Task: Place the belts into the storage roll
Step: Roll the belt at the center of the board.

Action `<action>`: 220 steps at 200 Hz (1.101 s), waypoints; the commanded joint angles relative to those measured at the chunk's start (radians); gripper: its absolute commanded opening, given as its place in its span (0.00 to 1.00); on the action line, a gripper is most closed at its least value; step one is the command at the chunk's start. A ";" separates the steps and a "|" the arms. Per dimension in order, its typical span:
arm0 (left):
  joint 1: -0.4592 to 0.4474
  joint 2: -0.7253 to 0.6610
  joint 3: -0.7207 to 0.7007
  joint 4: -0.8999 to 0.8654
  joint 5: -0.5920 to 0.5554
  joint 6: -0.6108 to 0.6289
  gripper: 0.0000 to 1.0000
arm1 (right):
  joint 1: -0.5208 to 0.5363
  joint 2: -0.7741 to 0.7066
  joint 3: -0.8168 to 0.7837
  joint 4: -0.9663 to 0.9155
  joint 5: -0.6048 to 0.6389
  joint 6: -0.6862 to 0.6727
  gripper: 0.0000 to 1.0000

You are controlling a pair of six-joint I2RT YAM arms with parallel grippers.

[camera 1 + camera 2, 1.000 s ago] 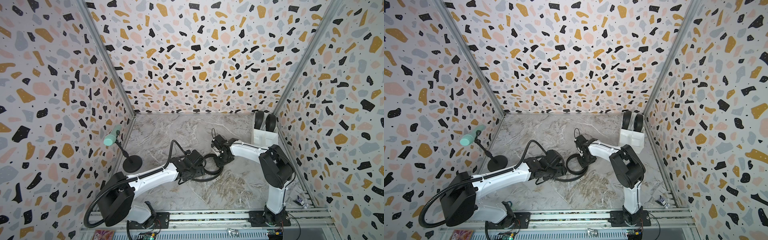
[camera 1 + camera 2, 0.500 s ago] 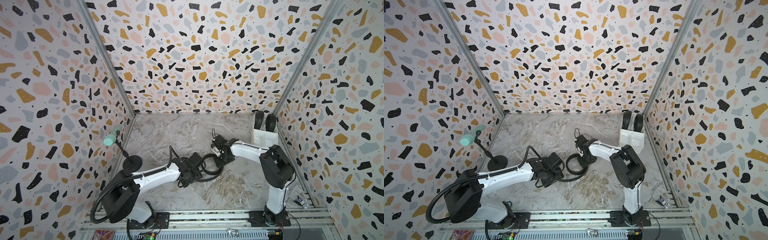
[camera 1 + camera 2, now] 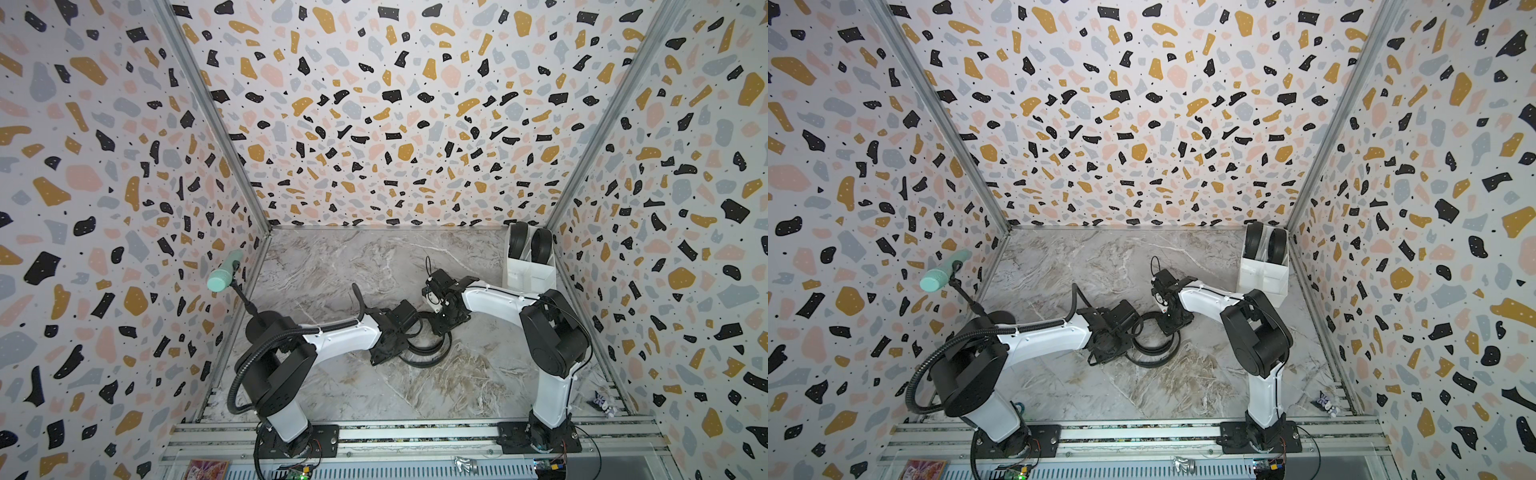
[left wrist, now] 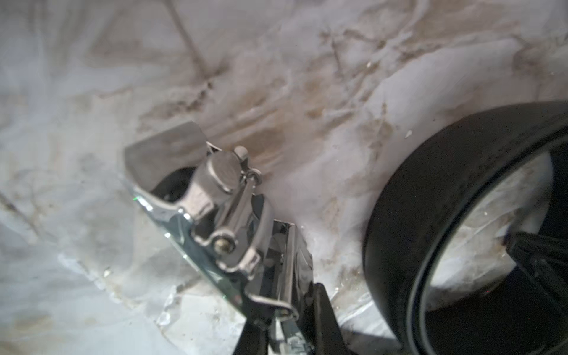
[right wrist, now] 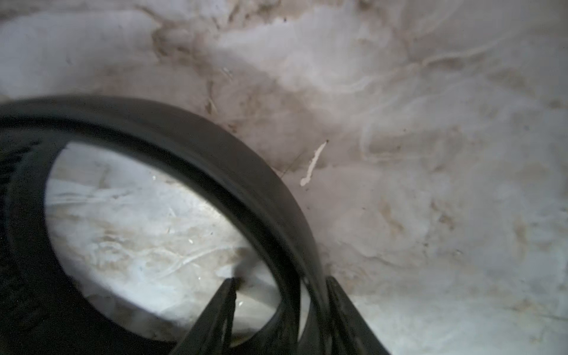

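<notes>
One black belt (image 3: 430, 359) lies in a loose coil on the marble floor between my two arms, also seen in a top view (image 3: 1152, 353). Its silver buckle (image 4: 221, 196) sits between the fingers of my left gripper (image 4: 289, 310), which is shut on that end; the coil (image 4: 430, 190) curves beside it. My right gripper (image 5: 281, 281) straddles two layers of the belt (image 5: 239, 153), with a gap at one finger. The storage roll (image 3: 528, 276) stands in the far right corner with two rolled belts (image 3: 517, 241) (image 3: 540, 245) upright in it.
A mint-green cylinder (image 3: 224, 274) on a black round-based stand (image 3: 266, 324) stands by the left wall. Terrazzo walls close in three sides. The aluminium rail (image 3: 415, 436) with both arm bases runs along the front edge.
My left gripper has closed on the buckle end of the belt, and its arm has moved slightly toward the right arm. The right arm has stayed put.
</notes>
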 commanded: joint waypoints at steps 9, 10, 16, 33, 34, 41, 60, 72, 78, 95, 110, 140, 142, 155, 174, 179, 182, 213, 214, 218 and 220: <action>0.009 0.077 0.062 -0.075 -0.160 0.128 0.00 | 0.009 0.062 -0.031 -0.088 -0.090 -0.029 0.48; 0.009 0.078 0.063 -0.077 -0.165 0.130 0.00 | 0.010 0.063 -0.030 -0.088 -0.092 -0.030 0.48; 0.011 0.086 0.066 -0.080 -0.183 0.142 0.00 | 0.009 0.062 -0.029 -0.091 -0.098 -0.032 0.48; 0.013 0.104 0.073 -0.078 -0.235 0.183 0.00 | 0.017 0.060 -0.024 -0.100 -0.115 -0.040 0.48; 0.013 0.105 0.074 -0.079 -0.240 0.185 0.00 | 0.017 0.061 -0.024 -0.100 -0.115 -0.040 0.48; 0.012 0.114 0.077 -0.084 -0.261 0.200 0.00 | 0.021 0.061 -0.020 -0.108 -0.115 -0.043 0.48; 0.014 0.135 0.091 -0.095 -0.306 0.235 0.00 | 0.031 0.059 -0.018 -0.124 -0.102 -0.042 0.46; 0.016 0.140 0.090 -0.097 -0.334 0.253 0.00 | 0.038 0.056 -0.023 -0.135 -0.080 -0.042 0.44; 0.017 0.141 0.089 -0.097 -0.351 0.262 0.00 | 0.040 0.056 -0.025 -0.144 -0.068 -0.042 0.43; 0.024 0.143 0.085 -0.100 -0.393 0.290 0.00 | 0.041 0.056 -0.038 -0.159 -0.022 -0.038 0.43; 0.037 0.140 0.078 -0.102 -0.423 0.318 0.00 | 0.042 0.058 -0.044 -0.178 0.034 -0.033 0.43; 0.065 0.134 0.047 -0.096 -0.470 0.373 0.00 | 0.041 0.066 -0.049 -0.207 0.130 -0.032 0.43; 0.066 0.133 0.047 -0.096 -0.473 0.377 0.00 | 0.041 0.066 -0.049 -0.209 0.137 -0.032 0.43; 0.078 0.129 0.038 -0.094 -0.498 0.398 0.00 | 0.033 0.070 -0.053 -0.219 0.177 -0.036 0.43; 0.094 0.119 0.020 -0.084 -0.516 0.431 0.00 | 0.013 0.071 -0.062 -0.223 0.205 -0.041 0.42; 0.097 0.117 0.013 -0.080 -0.518 0.435 0.00 | 0.008 0.072 -0.065 -0.223 0.211 -0.041 0.42; 0.101 0.116 0.009 -0.077 -0.519 0.436 0.00 | 0.005 0.073 -0.066 -0.223 0.213 -0.041 0.42; 0.137 0.103 -0.032 -0.058 -0.524 0.453 0.00 | -0.015 0.083 -0.072 -0.229 0.246 -0.045 0.42; 0.138 0.102 -0.033 -0.057 -0.524 0.453 0.00 | -0.016 0.084 -0.072 -0.229 0.246 -0.046 0.41; 0.142 0.099 -0.036 -0.053 -0.524 0.454 0.00 | -0.018 0.085 -0.073 -0.230 0.251 -0.048 0.41; 0.145 0.098 -0.038 -0.053 -0.525 0.455 0.00 | -0.020 0.086 -0.074 -0.230 0.253 -0.047 0.41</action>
